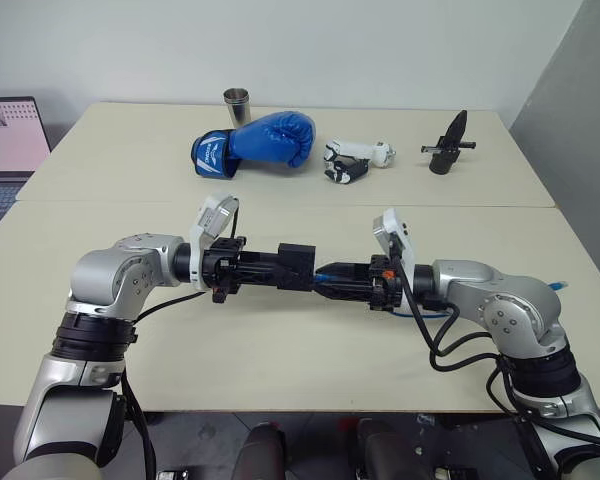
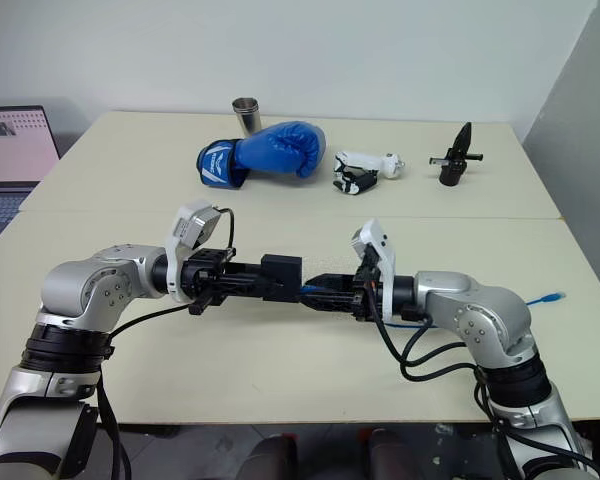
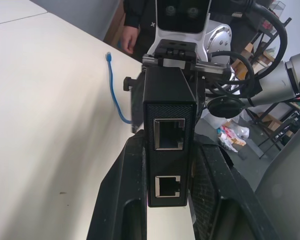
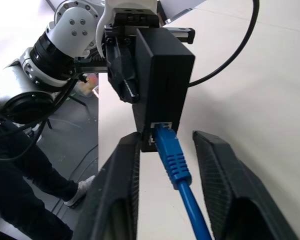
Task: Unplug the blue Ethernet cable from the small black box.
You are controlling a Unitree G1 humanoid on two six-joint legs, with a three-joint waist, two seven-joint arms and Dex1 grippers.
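Note:
My left gripper reaches in from the left, level above the table, and is shut on the small black box. In the left wrist view the box shows two empty ports between the fingers. The blue Ethernet cable is plugged into the port on the box's opposite face. My right gripper comes in from the right, and its fingers stand on either side of the plug with a gap on each side. The cable runs back under the right arm, and its free end lies on the table.
At the back of the table lie a blue boxing glove, a metal cup, a white and black object and a black pointed clip tool. A laptop sits at far left. A person stands beside the table.

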